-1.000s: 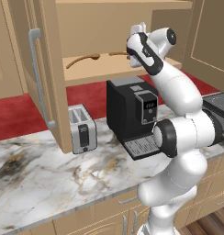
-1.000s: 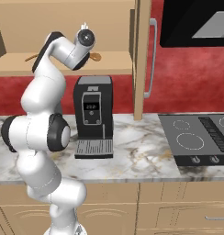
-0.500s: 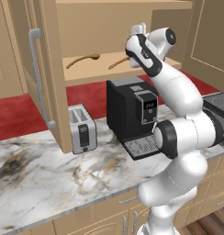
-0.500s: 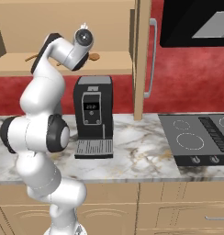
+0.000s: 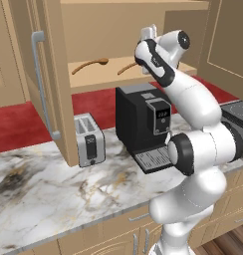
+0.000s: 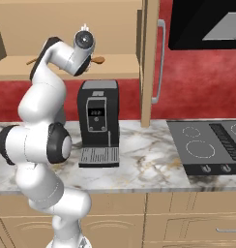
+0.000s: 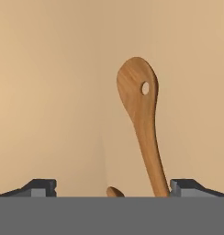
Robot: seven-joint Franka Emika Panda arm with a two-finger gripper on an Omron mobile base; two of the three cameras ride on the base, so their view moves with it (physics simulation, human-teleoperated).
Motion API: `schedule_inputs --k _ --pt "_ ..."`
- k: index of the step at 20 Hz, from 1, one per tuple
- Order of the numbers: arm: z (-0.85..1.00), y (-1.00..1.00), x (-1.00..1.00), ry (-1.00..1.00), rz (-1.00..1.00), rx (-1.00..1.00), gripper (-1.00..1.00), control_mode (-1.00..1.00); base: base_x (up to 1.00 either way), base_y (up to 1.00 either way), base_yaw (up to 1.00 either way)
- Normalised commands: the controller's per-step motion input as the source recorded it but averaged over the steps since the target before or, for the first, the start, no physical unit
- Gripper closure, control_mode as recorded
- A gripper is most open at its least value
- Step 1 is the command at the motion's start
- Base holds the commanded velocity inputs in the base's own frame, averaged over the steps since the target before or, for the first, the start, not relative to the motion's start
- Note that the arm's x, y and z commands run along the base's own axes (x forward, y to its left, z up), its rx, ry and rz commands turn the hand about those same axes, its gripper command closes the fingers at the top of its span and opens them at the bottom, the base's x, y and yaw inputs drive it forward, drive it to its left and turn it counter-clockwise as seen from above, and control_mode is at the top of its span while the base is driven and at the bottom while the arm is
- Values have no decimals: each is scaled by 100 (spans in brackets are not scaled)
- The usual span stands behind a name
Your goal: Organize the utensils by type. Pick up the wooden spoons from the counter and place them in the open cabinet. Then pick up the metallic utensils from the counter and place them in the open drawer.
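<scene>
Tool jaws wide apart, nothing clamped, raised up at the open cabinet shelf level; hand view has both dark tips low at the far left and right edges. Between the tips, nearer the right one, lies a wooden spoon flat on the tan shelf, its wide end with a small hole pointing away from the tool, the other end running down toward the right tip. Can't tell if it touches that tip. A second small brown bit peeks at the bottom of the hand view, too cut off to identify.

Left base view: two wooden spoons on the cabinet shelf, one to the left, the other just beside the tool, well apart from each other. Cabinet door stands open with a long silver bar handle. Right base view: one spoon end shows right of the wrist on the shelf.

Below the shelf on the marble counter: a black coffee machine and a small silver toaster to its left. Cooktop sits at the right end of the counter in the right base view.
</scene>
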Motion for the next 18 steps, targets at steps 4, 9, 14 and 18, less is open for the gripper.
schedule_inputs --k 4,9,14,18 --pt "-2 0 0 -13 4 -16 -100 -100 0 0 0" --pt "0 -1 -15 -26 13 -24 -100 -100 0 0 0" --pt "0 -14 -42 -20 12 -23 -100 -100 0 0 0" --pt "12 -18 -52 3 1 -19 -100 -100 0 0 0"
